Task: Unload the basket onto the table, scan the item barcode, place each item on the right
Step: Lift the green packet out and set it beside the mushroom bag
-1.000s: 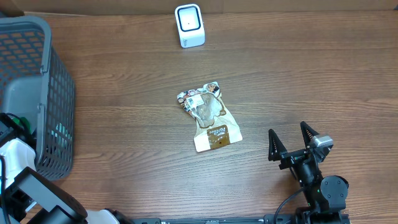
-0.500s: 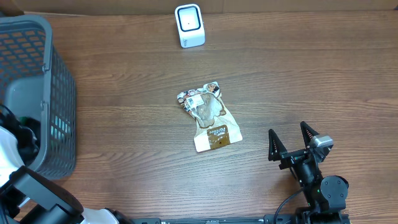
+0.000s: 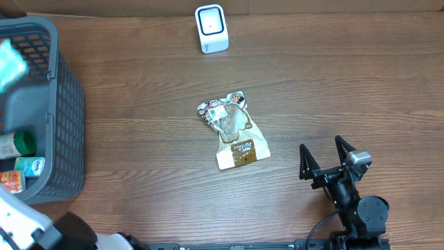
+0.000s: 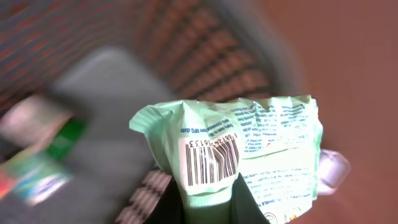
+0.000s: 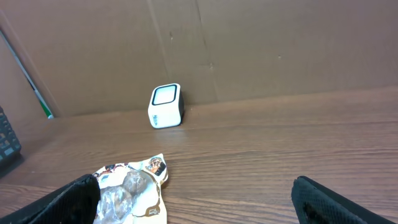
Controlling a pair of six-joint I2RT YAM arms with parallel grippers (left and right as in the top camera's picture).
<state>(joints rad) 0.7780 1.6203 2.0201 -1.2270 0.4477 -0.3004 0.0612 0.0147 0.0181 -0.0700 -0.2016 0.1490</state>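
Since a second ago, we see the left arm has come up out of the grey basket, and the pale green packet has come up with it. The left pincer is closed tight on the packet's lower edge, one dark finger on each side of it. The packet stands above the fingers, its barcode facing the wrist camera, with the basket's mesh wall blurred behind it. From overhead the packet is only a pale smear over the basket's far left part. A green-capped bottle and a small teal box lie on the basket floor. The white scanner stands well right of the basket, and a brown snack pouch lies on the table further right and nearer. The right pincer has not moved, well right of the basket, jaws spread wide and holding nothing.
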